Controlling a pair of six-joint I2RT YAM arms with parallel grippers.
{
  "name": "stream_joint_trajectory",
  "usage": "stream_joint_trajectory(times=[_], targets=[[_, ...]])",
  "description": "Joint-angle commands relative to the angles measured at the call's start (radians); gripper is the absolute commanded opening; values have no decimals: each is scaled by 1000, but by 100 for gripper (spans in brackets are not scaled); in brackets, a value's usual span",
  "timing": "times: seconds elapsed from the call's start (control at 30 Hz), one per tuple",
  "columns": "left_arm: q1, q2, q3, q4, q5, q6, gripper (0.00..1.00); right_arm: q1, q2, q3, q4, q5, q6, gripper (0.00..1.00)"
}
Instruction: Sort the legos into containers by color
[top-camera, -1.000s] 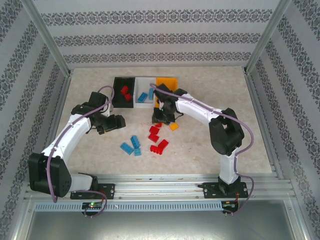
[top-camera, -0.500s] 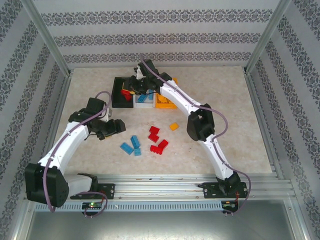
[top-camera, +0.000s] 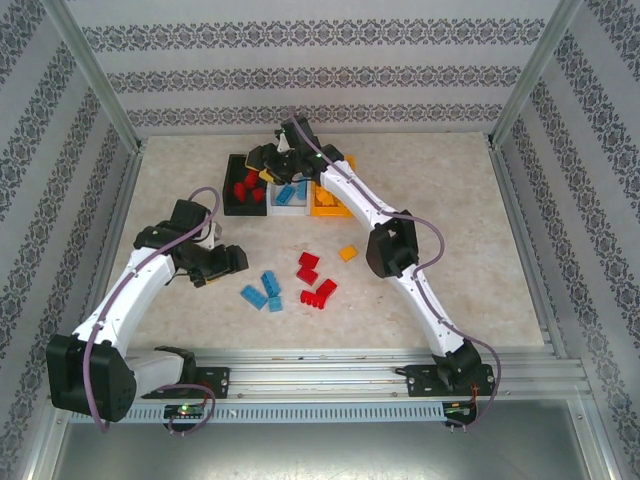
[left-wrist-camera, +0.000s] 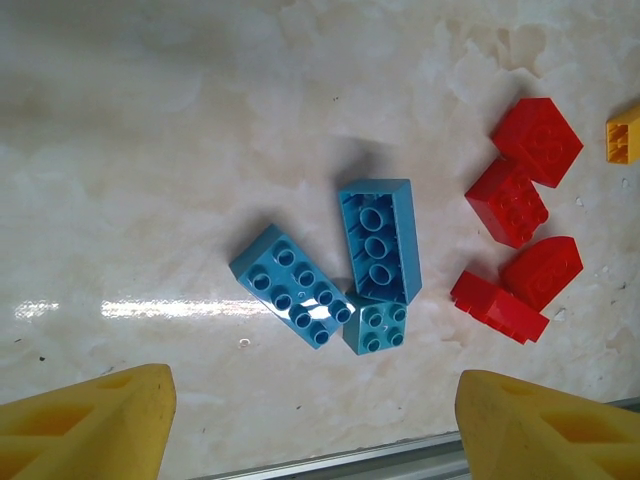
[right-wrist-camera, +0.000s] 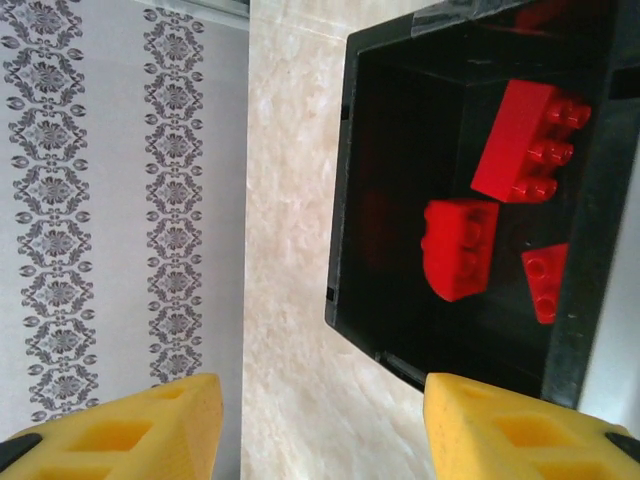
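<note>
Three light blue legos (left-wrist-camera: 350, 270) are seen on the table (left-wrist-camera: 150, 150) just ahead of the left gripper (left-wrist-camera: 310, 420), whose jaws are spread wide with nothing between them. Four red legos (left-wrist-camera: 520, 230) lie ahead and right of those jaws, and an orange lego (left-wrist-camera: 622, 135) lies further right. The right gripper (right-wrist-camera: 320, 430) is likewise spread and empty. The black bin (right-wrist-camera: 340, 180) is seen ahead of its jaws with three red bricks (right-wrist-camera: 460, 247) inside. The white bin (top-camera: 288, 210) and orange bin (top-camera: 330, 206) are lined up to the right
</note>
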Motion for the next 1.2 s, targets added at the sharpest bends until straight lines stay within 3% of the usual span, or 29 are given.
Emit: stream_joint_trajectory(times=[0.0,0.2,0.33,0.5,0.77,1.17], targets=[[-27,8,47,-41,-19,47,74,-1,-205,-103,-114,41,-105,56],[-267,162,114,22,-124,22,74,-28,-678,-768,-247,242,-200,57],[-356,333,189,116,-136,-4,74,-59,-971,-1216,-242,306,-185,57],[-452,584,400,112,-192,92,76,-68,-1227,-1564,-214,309,-146,59],[-487,841,617,65,-214,183,77,-68,-1446,-1790,-202,327,-74,59],[-504,953,674,45,-227,209,73,-66,-1503,-1851,-195,317,-53,60]])
